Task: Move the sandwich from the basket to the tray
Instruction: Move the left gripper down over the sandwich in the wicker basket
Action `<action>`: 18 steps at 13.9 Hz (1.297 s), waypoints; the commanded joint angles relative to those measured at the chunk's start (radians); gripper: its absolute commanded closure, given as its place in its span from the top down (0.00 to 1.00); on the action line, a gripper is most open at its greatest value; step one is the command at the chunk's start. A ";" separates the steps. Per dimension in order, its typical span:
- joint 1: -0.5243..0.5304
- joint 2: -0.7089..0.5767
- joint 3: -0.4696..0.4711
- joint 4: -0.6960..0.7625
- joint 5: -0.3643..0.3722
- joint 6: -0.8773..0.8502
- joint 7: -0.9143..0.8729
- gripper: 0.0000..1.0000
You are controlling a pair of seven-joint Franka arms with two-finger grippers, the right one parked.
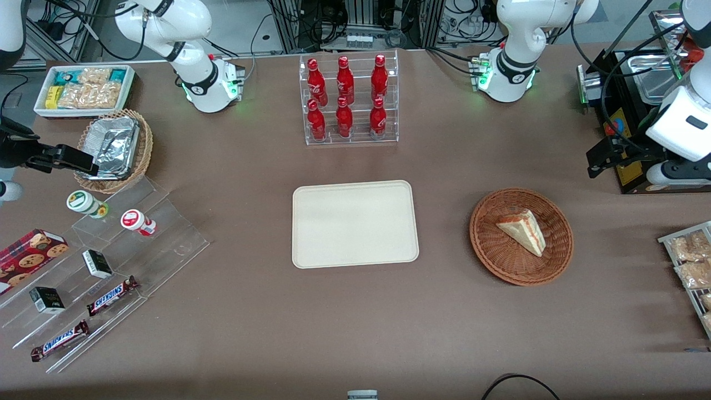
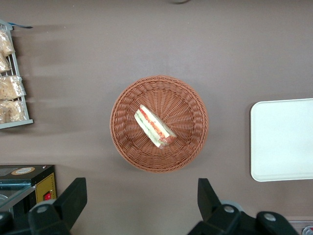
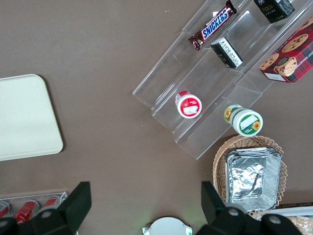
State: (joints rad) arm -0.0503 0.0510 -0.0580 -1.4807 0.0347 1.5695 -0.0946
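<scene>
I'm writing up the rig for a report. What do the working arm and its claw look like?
The working arm has glossy white rounded shells with dark grey joint bands, green lights on its base and black cables along it. Its claw, high above the table near the basket, has two black wedge-shaped fingers on a black body with silver screws, spread wide.

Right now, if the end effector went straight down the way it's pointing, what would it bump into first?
Probably bare table just beside the basket, not the sandwich. The open end effector seems slightly off the basket; depth is unclear.
</scene>
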 commanded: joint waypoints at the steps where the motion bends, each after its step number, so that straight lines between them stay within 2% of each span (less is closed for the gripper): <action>1: 0.001 0.006 0.009 0.027 -0.013 -0.038 -0.001 1.00; 3: 0.001 0.022 0.010 0.010 -0.004 -0.039 -0.005 1.00; 5: 0.000 0.029 0.009 -0.077 0.001 0.030 -0.045 1.00; 8: -0.006 -0.009 0.001 -0.304 0.001 0.251 -0.111 1.00; 10: -0.009 -0.039 -0.003 -0.451 0.002 0.396 -0.245 1.00; 14: -0.009 -0.094 -0.005 -0.764 0.001 0.816 -0.571 1.00; 18: -0.008 -0.068 -0.005 -0.869 0.001 0.935 -0.617 1.00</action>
State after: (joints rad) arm -0.0569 0.0159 -0.0633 -2.2822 0.0350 2.4450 -0.6811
